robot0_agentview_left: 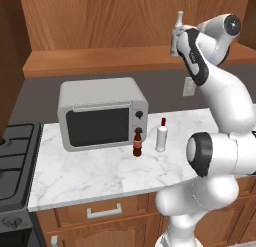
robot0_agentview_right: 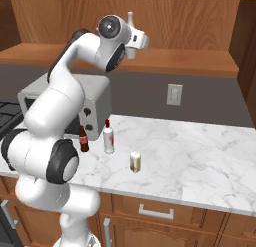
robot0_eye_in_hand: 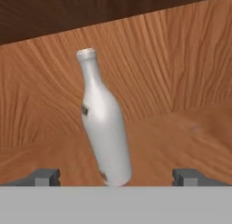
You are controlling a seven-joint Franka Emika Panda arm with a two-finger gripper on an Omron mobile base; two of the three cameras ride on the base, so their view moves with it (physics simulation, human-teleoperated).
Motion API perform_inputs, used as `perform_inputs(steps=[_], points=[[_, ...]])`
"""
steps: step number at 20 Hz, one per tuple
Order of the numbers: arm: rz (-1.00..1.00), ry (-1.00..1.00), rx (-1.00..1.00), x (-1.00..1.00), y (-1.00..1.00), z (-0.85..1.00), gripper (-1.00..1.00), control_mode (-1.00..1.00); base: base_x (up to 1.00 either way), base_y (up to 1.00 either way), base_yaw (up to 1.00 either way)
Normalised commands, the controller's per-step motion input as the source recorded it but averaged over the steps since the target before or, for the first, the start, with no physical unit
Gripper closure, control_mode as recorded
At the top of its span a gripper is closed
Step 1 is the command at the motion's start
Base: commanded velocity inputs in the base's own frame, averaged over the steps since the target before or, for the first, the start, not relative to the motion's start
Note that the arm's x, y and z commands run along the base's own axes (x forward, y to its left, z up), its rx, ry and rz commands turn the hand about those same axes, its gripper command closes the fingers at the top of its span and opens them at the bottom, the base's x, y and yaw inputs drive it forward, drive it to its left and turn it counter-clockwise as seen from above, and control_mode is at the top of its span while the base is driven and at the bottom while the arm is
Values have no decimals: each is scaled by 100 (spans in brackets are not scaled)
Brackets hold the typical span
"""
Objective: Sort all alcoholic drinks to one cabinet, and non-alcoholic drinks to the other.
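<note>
1. the gripper (robot0_eye_in_hand: 116,177) is up inside the open wooden cabinet (robot0_eye_in_hand: 181,60), its jaws spread wide, fingertips (robot0_eye_in_hand: 44,177) well apart at either side of the pale long-necked bottle (robot0_eye_in_hand: 103,123). neither pad appears to touch the glass.
2. the bottle stands on the cabinet floor, leaning slightly in the hand view; that view rolls with the hand, so true tilt cannot be told. in the left base view its neck (robot0_agentview_left: 177,31) rises just beside the wrist.
3. judged step: release of one alcoholic drink, with retreat to follow.
4. to do it well, the hand should back straight out along its own axis, jaws kept wide, so no finger clips the bottle's base.
5. risk: a tall slim bottle tips easily on a sideways brush.
6. left on the marble counter (robot0_agentview_right: 210,156): the red-capped white bottle (robot0_agentview_right: 108,137), the cola bottle (robot0_agentview_right: 83,139), the cream carton (robot0_agentview_right: 135,162), near the microwave (robot0_agentview_left: 100,113).
</note>
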Motion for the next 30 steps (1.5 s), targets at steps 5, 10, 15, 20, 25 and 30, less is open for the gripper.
perform_inputs(steps=[5,10,15,20,25,30], points=[[18,0,0,-100,-7,-86,-100,-100,0,0,0],[31,0,0,-98,-18,-94,-100,-100,0,0,0],[47,1,-3,-45,-24,-98,-100,-100,0,0,0],[56,0,-2,17,-2,-72,-100,-100,0,0,0],[53,0,-6,52,0,-81,-100,-100,0,0,0],[48,0,-8,28,0,-77,-100,-100,0,0,0]])
